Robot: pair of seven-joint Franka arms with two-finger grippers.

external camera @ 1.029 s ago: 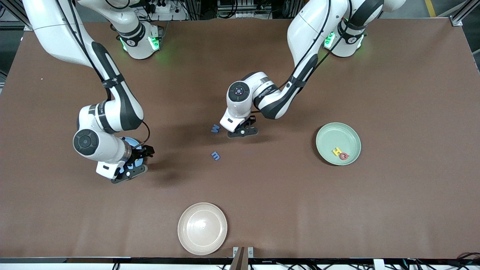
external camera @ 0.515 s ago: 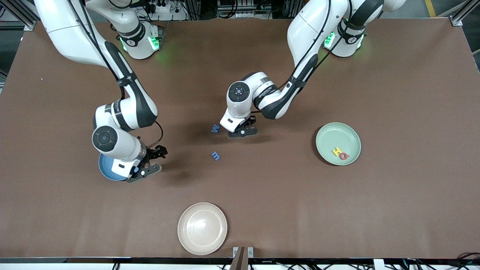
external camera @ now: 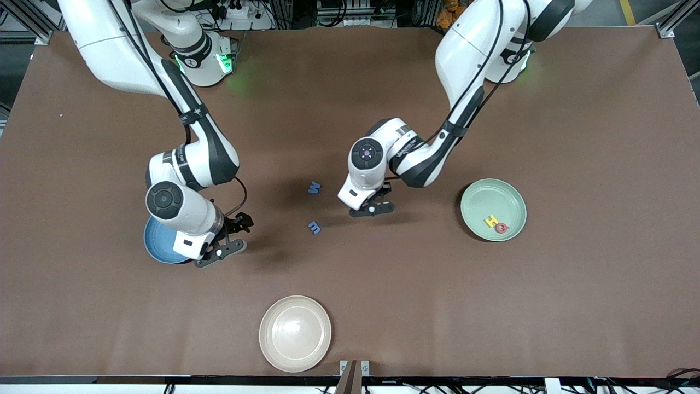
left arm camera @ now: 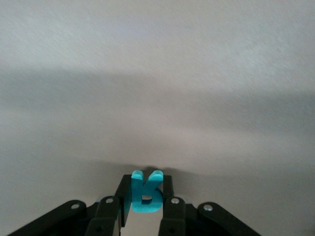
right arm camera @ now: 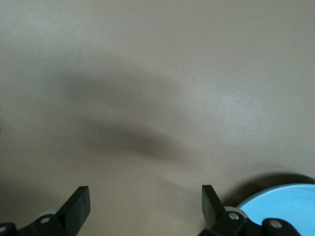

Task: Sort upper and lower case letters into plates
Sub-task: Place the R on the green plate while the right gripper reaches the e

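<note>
My left gripper (external camera: 372,209) is shut on a teal letter (left arm camera: 146,192), held upright just above the bare table between the loose letters and the pale green plate (external camera: 484,198); in the left wrist view the gripper (left arm camera: 146,196) clamps it from both sides. That plate holds a yellow H (external camera: 490,220) and a red Q (external camera: 501,228). Two blue letters (external camera: 313,187) (external camera: 314,226) lie mid-table. My right gripper (external camera: 221,249) is open and empty, low over the table beside the blue plate (external camera: 157,243). The right wrist view shows its spread fingers (right arm camera: 78,206) and the plate's rim (right arm camera: 280,204).
A cream-beige plate (external camera: 295,334) sits empty near the table's front edge. The right arm's wrist hangs over part of the blue plate, hiding what lies in it.
My right gripper has moved off the blue plate toward the table's middle, uncovering part of the plate. My left gripper has shifted with the teal letter toward the pale green plate.
</note>
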